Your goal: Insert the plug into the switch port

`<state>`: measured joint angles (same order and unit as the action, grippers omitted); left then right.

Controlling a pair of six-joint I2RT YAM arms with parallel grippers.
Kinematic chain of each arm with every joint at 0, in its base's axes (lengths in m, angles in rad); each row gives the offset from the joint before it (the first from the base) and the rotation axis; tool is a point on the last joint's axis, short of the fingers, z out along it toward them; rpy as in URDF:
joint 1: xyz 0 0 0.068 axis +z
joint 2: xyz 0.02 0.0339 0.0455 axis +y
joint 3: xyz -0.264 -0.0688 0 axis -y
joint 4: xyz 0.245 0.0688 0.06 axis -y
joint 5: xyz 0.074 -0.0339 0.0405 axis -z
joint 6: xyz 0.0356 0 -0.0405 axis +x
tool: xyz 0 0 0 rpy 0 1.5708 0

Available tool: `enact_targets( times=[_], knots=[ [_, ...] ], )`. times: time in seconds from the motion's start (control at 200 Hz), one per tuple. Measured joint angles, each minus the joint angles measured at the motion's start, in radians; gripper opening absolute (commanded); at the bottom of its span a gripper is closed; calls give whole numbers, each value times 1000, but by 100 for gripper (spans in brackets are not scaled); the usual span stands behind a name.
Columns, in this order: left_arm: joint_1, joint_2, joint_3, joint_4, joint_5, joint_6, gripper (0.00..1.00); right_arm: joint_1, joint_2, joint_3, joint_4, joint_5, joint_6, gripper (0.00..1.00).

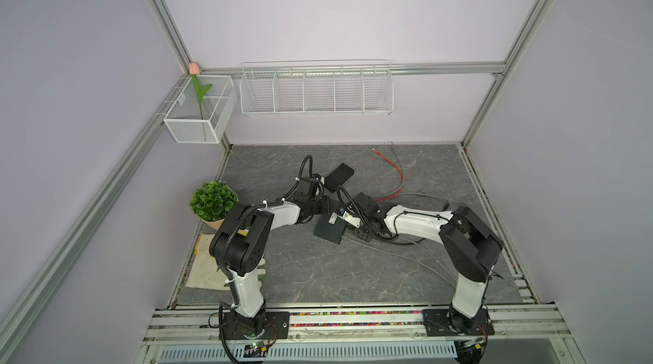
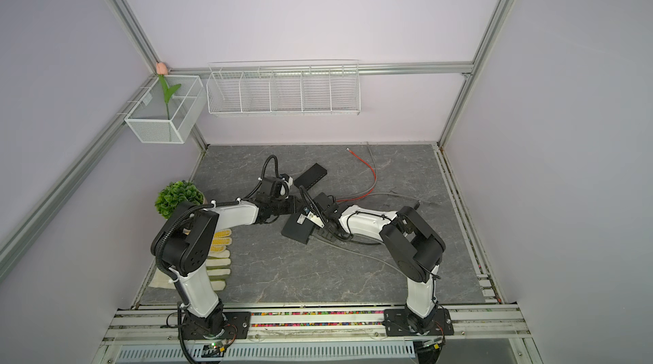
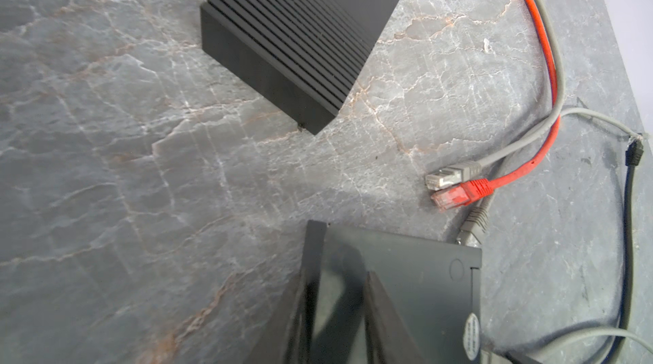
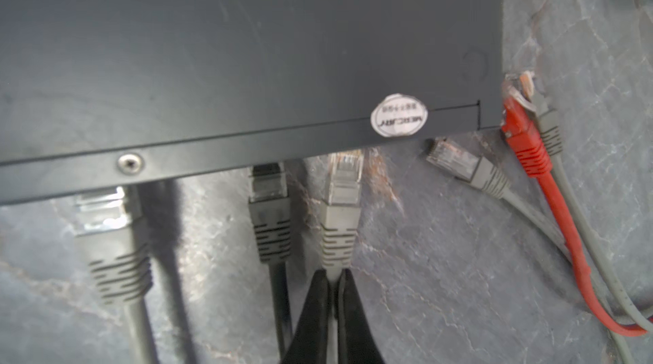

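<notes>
The switch (image 4: 247, 62) is a dark box lying label side up at the table's middle (image 1: 328, 233). My left gripper (image 3: 341, 270) is shut on its edge, one finger outside the side wall and one on the flat face. The grey plug (image 4: 342, 182) points at the switch's port side, its clear tip in plain view by the edge. My right gripper (image 4: 334, 275) is shut on the grey cable just behind that plug's ribbed boot. A black plug (image 4: 268, 196) and another grey plug (image 4: 102, 210) sit in line beside it along the same side.
A second ribbed black box (image 1: 339, 177) lies behind the switch. Loose red (image 4: 523, 132) and grey (image 4: 459, 164) plugs with their cables trail off by the switch's corner. A potted plant (image 1: 213, 201) and gloves (image 2: 219, 252) are at the left.
</notes>
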<state>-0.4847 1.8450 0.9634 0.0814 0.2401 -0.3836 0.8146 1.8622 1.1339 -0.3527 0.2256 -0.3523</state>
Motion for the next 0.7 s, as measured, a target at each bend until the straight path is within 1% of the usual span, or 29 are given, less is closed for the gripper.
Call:
enact_targets(
  times=[0.295, 0.52, 0.7],
  knots=[
    [0, 10, 0, 26, 1, 0, 29, 2, 35, 29, 8, 47, -1, 6],
    [-1, 11, -8, 46, 0, -1, 28, 1, 36, 30, 9, 40, -3, 7],
    [-7, 8, -39, 101, -12, -10, 28, -2, 34, 30, 8, 21, 0, 6]
  ],
)
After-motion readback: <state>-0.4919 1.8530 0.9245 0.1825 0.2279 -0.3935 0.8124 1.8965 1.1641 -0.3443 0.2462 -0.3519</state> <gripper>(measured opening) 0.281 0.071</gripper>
